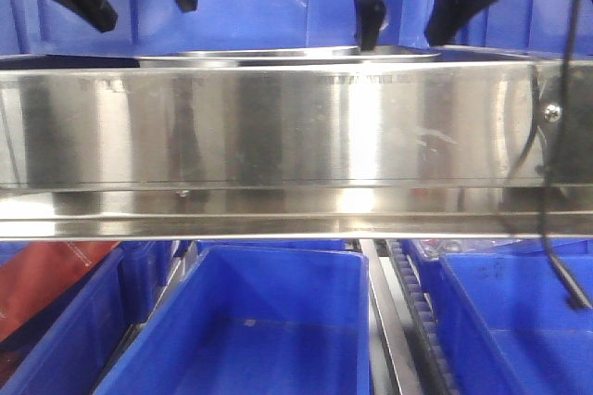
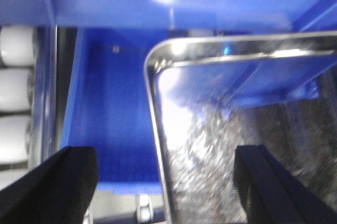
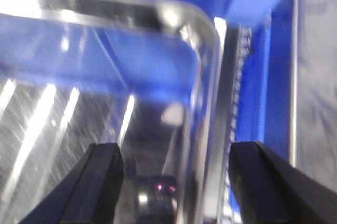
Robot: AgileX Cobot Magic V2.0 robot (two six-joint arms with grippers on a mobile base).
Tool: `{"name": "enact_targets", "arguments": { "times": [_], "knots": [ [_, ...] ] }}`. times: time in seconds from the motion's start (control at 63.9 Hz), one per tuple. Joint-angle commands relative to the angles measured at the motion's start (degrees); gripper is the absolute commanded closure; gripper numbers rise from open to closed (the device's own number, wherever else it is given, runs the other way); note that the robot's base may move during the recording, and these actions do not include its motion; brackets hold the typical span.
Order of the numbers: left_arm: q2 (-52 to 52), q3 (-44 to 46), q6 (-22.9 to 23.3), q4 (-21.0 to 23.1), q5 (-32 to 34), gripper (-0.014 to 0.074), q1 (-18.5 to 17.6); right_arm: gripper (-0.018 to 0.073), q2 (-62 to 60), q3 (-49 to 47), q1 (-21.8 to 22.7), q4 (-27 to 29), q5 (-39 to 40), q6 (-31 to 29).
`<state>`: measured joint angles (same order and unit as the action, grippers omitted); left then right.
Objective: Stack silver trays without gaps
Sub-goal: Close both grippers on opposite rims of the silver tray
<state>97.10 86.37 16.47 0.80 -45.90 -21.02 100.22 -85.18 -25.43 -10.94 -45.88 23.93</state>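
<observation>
Only the thin shiny rims of the silver trays [image 1: 278, 54] show above the steel shelf band, so I cannot tell how they sit on each other. In the left wrist view a tray [image 2: 237, 129] shows its rounded left corner and scratched floor. My left gripper [image 2: 166, 182] is open, its fingers straddling that tray's left rim; it hangs high at the top left [image 1: 144, 10]. In the right wrist view a tray [image 3: 79, 124] shows its right corner. My right gripper [image 3: 176, 182] is open astride that right rim, just above the rims [image 1: 405, 40].
The broad brushed-steel shelf band [image 1: 278, 126] hides most of the trays. Blue bins [image 1: 250, 321] stand below it, with another at the right [image 1: 519, 321]. A black cable [image 1: 556, 256] hangs at the right. White rollers [image 2: 16, 77] lie left of a blue bin [image 2: 110, 119].
</observation>
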Motion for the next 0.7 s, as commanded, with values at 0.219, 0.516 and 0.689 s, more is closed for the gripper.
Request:
{"name": "enact_targets", "arguments": {
  "times": [0.219,0.516,0.689],
  "knots": [
    [-0.02,0.61,0.32,0.19,2.32,0.0167,0.14,0.0210,1.18,-1.46,1.85,-0.36,0.90,-0.04],
    [1.32,0.61,0.32,0.36,3.19,0.0175,0.14,0.0210,1.35,-1.46,1.85,1.81,1.55,-0.04],
    [2.32,0.61,0.32,0.36,2.96,0.0175,0.14,0.0210,1.35,-1.46,1.85,1.81,1.55,-0.04]
  ]
}}
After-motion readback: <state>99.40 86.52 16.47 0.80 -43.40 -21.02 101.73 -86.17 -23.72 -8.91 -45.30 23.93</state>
